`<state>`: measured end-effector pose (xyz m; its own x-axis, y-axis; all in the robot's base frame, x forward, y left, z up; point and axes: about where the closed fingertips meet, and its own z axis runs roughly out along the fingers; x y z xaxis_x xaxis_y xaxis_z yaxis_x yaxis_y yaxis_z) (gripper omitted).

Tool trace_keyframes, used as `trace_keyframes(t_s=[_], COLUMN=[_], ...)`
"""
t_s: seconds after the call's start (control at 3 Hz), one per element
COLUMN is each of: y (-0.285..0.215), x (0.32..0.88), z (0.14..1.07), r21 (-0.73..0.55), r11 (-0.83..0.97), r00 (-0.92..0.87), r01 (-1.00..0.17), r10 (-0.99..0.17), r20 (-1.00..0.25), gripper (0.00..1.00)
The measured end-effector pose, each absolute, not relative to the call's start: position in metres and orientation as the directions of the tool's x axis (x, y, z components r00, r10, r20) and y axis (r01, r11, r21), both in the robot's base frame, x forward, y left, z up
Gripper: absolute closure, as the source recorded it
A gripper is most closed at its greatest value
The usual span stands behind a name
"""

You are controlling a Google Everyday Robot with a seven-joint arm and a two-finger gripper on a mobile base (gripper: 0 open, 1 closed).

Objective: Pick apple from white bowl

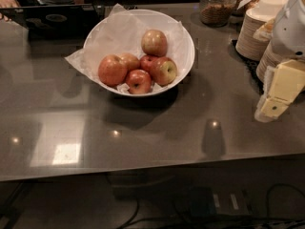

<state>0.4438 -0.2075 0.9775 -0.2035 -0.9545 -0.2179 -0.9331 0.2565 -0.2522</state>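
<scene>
At the right edge, a rounded white arm shell [291,30] bearing a small dark mark ends in a blocky, pale-yellow pincer [275,99] with whitish trim.

Gripper [279,94] at 3 o'clock, arm [291,27] cut by right edge. Jar [217,6] at 1 o'clock cropped on top. Paper dishes [252,32] partly behind arm.

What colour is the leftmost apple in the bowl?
Reddish-orange, faintly yellow-mottled apple; camera view. Pincer hangs at right edge.
</scene>
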Motion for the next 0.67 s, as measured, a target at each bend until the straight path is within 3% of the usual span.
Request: trace_keyframes(t_s=[0.67], y=[-0.126], x=[0.481], z=[0.986], r21=[-0.235], r11=[0.117], r00=[-0.034], r01=[-0.965], r10=[-0.943], r20=[-0.331], gripper=[0.0])
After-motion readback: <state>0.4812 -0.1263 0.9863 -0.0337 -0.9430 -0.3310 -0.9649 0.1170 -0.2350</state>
